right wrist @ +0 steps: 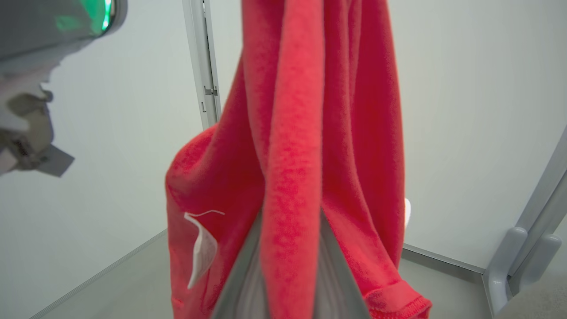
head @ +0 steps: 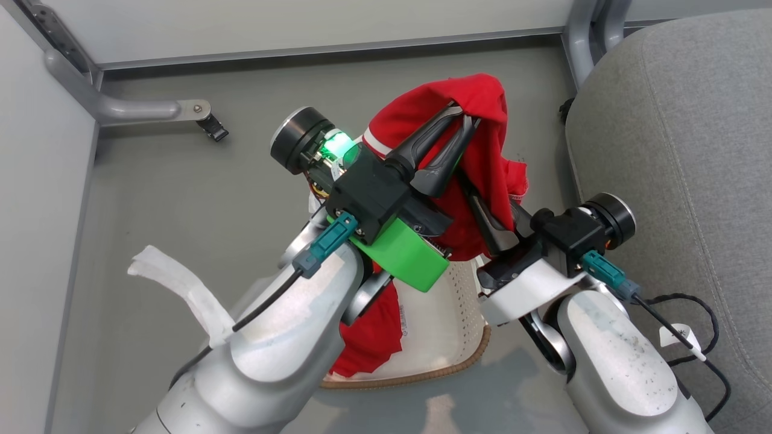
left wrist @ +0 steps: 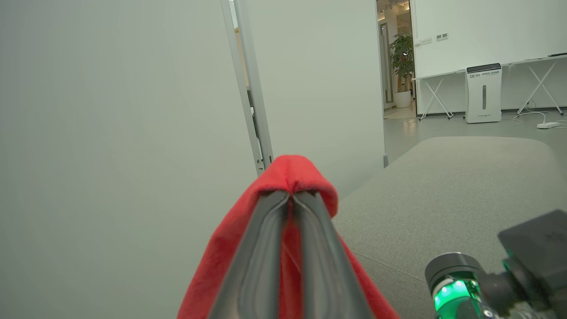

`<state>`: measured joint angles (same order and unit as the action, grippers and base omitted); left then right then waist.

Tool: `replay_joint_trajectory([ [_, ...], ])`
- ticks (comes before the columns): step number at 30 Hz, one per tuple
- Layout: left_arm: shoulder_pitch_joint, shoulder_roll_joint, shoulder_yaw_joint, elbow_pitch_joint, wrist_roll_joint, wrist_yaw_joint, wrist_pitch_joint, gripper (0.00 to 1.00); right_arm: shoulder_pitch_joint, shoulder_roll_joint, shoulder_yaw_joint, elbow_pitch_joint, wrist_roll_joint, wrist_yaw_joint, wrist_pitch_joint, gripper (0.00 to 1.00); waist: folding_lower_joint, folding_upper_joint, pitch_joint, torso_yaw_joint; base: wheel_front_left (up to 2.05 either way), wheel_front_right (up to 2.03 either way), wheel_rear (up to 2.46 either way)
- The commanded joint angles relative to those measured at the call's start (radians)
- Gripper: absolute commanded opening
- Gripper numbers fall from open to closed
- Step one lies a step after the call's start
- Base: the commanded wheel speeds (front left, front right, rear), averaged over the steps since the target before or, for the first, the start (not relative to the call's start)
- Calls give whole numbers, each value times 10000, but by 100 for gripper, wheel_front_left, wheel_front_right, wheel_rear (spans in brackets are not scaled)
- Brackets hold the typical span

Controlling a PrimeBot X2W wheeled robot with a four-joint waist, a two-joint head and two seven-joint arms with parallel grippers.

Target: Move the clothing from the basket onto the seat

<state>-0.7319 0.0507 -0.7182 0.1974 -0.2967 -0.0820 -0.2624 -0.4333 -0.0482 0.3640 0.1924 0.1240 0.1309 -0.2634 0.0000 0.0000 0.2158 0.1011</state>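
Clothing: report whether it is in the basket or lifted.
Lifted: clothing hangs pinched by left gripper and right gripper above the basket; some red lies inside.

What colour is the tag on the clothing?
White tag, clearest in the right wrist view.

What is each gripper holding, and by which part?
Both hold the red clothing: the left gripper is shut on a bunched fold at its raised top, the right gripper on a hanging fold lower down.
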Motion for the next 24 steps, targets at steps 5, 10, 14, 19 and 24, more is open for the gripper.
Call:
replay_joint_trajectory([
  [5,-62,-4,-45,102,-28,44,-37,0,-63,-39,6,-28,132,-3,-22,0,0,0,15,-46,0,0,0],
  [10,-81,-4,-72,184,-56,24,-37,0,-116,-39,-37,-119,192,-3,-22,0,0,0,77,-52,0,0,0],
  [14,-98,-4,-36,230,-61,5,-37,98,-109,-39,-77,-159,240,-3,-22,0,0,0,102,-43,0,0,0],
  [19,-64,-5,-66,349,48,-2,-25,100,-95,-37,-114,-223,305,-3,-22,0,0,0,118,-31,0,0,0],
  [24,-39,-3,-115,518,96,-39,-23,100,-87,-37,-100,-272,357,-3,-22,0,0,0,142,-35,0,0,0],
])
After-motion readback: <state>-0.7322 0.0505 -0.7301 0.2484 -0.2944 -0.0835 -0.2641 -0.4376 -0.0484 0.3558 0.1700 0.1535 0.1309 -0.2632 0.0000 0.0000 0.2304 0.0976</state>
